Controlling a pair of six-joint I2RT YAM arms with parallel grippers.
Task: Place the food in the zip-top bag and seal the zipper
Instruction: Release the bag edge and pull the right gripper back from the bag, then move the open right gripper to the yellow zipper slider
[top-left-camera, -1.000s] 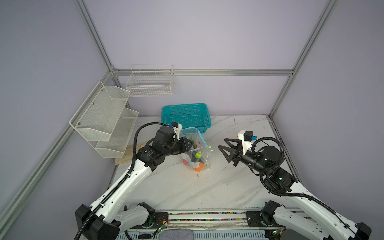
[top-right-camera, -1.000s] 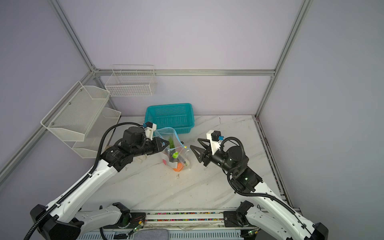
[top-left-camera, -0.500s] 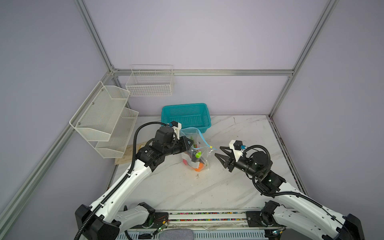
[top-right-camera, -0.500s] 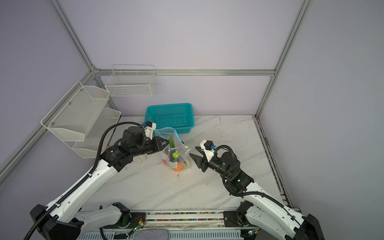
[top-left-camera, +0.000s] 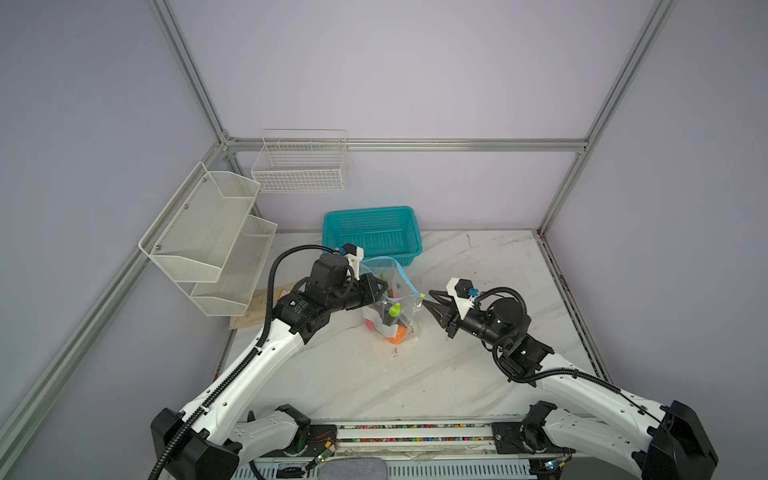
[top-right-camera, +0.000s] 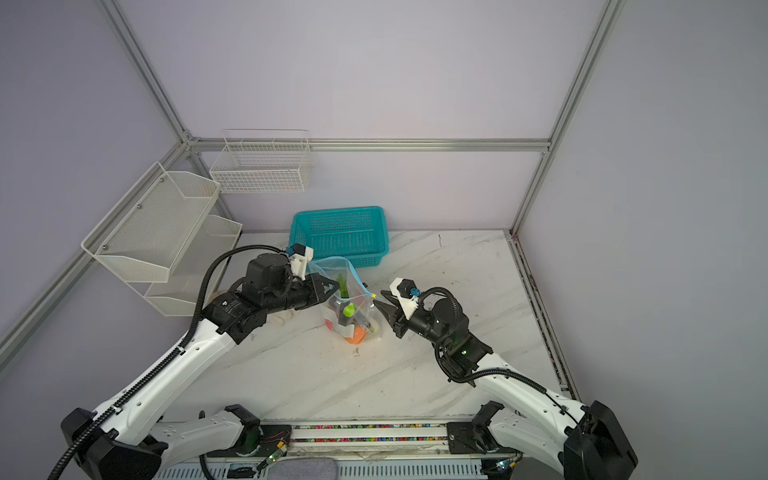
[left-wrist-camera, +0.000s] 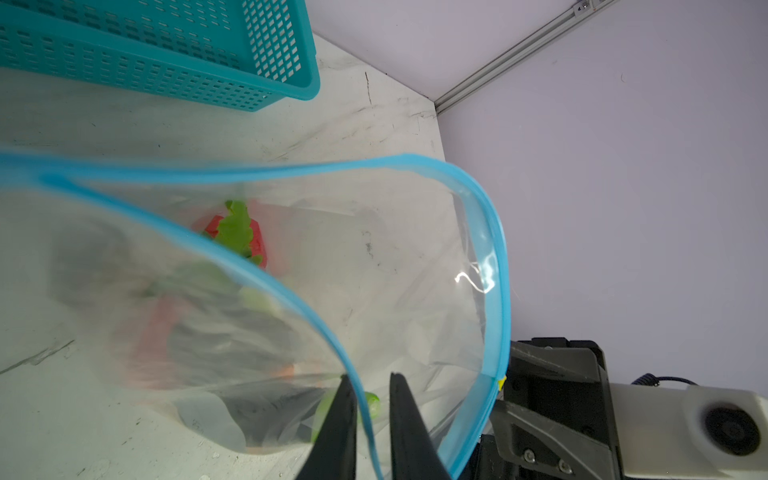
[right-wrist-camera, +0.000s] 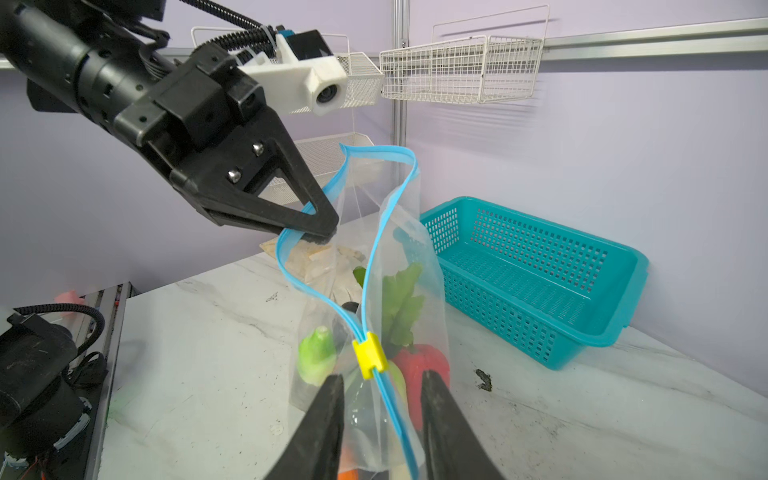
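Sealing step: left gripper pinches the zipper. Right gripper, jaws spread, flanks the yellow slider; next it likely must clamp.

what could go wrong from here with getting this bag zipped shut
1. The right gripper straddles the zipper at the yellow slider, not yet gripping it; closing off-centre may pinch only plastic and miss the slider.
2. The left gripper clamps one rim of the zip-top bag, whose mouth gapes; a pull could tug that rim free or bunch the strip.
3. The food includes tall green leaves near the track, which might jam it.
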